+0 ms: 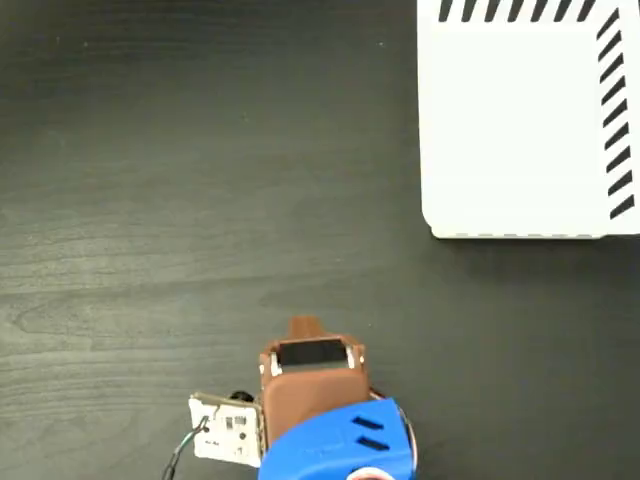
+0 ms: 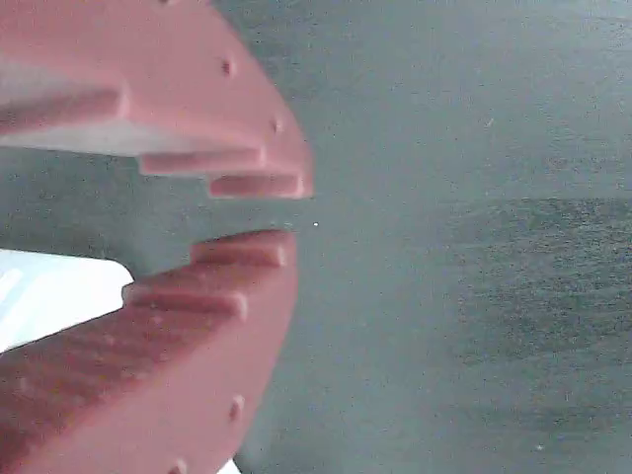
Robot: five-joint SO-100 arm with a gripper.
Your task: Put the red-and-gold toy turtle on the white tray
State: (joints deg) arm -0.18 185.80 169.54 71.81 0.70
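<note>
Wood-grain tabletop (image 1: 200,180), dark and matte with fine streaks, fills most of the fixed view. The tray (image 1: 510,130) lies in the upper right corner of that view: smooth white plastic, flat, with a rounded lower-left corner and dark slanted slots along its top and right rims. Its right and top edges run out of the picture. Nothing shows on the part of the tray that is in view.

The arm (image 1: 320,410) sits at the bottom edge of the fixed view, well apart from the tray. It is seen from above: a glossy blue housing nearest the edge, then a brown block with a dark rectangular window, ending in a small brown tip that points up the picture. A white board with wires hangs at its left side.

In the wrist view the gripper (image 2: 286,210) reaches in from the left, its two reddish-brown fingers (image 2: 197,326) matte, with stepped, tooth-like inner faces. The tips stand a narrow gap apart, with only bare table showing between them; it holds nothing. A white patch lies behind the lower finger at the left edge.

The turtle shows in neither view, so I cannot tell where it is.
</note>
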